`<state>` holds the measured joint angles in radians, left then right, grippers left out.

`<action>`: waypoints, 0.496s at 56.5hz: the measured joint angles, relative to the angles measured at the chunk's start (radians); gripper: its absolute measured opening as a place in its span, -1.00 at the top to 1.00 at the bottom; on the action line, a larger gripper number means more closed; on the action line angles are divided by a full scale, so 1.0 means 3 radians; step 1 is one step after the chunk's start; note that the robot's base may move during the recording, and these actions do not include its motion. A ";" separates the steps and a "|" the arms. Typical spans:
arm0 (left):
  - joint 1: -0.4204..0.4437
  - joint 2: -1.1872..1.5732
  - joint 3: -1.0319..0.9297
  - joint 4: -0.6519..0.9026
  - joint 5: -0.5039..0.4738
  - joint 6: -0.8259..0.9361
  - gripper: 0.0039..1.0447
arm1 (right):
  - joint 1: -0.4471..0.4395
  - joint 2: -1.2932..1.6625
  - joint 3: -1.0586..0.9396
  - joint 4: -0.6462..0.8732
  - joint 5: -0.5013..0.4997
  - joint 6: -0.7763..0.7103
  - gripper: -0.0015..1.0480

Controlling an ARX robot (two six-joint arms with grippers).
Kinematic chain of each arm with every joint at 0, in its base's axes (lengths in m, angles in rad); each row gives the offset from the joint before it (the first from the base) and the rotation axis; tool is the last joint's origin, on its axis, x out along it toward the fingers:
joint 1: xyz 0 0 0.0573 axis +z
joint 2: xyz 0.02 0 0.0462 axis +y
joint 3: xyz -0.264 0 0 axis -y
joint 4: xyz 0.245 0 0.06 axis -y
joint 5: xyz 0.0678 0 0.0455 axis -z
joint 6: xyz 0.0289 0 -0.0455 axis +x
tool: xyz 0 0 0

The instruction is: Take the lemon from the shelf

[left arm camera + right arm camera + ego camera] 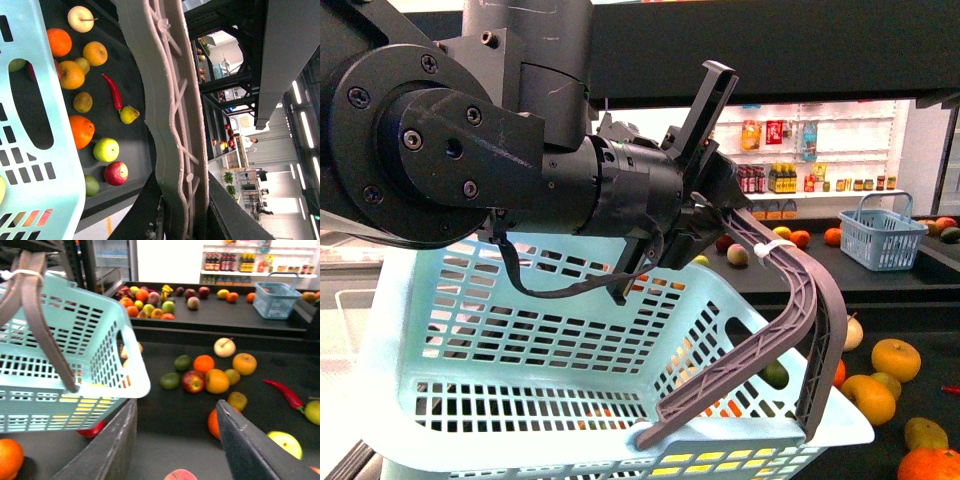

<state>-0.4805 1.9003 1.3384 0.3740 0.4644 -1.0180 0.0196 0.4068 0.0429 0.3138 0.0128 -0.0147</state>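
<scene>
shelf (295, 365); only right wrist shows right gripper (176, 407), parted.

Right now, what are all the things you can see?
basket: one, light blue, held over the front tray
handle: one, grey, on the basket
shelf: one, black, front and back trays
fruit: many, red, orange, yellow, green, loose on both trays
chilli: one, red, front tray
small basket: one, blue, back tray
bottles: many, mixed colours, white wall shelves behind
left gripper: one, dark, shut on the handle
right gripper: one, dark, open and empty over the front tray
</scene>
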 joint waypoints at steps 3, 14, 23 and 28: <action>0.0000 0.0000 0.0000 0.0000 0.0001 -0.0001 0.78 | -0.0042 -0.0284 -0.0095 -0.0113 -0.0014 0.0001 0.32; 0.0000 0.0000 0.0000 0.0000 -0.0001 -0.0003 0.78 | -0.0058 -0.1203 -0.0093 -0.0985 -0.0038 0.0003 0.96; 0.0000 0.0000 0.0000 0.0000 0.0001 -0.0001 0.78 | -0.0058 -0.1331 -0.0093 -0.1035 -0.0042 0.0010 0.95; 0.0000 0.0000 0.0000 0.0000 0.0004 -0.0003 0.78 | -0.0058 -0.1333 -0.0093 -0.1039 -0.0043 0.0009 0.95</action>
<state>-0.4805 1.9003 1.3384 0.3740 0.4656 -1.0187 0.0021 0.0071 0.0151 0.0021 -0.0002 -0.0120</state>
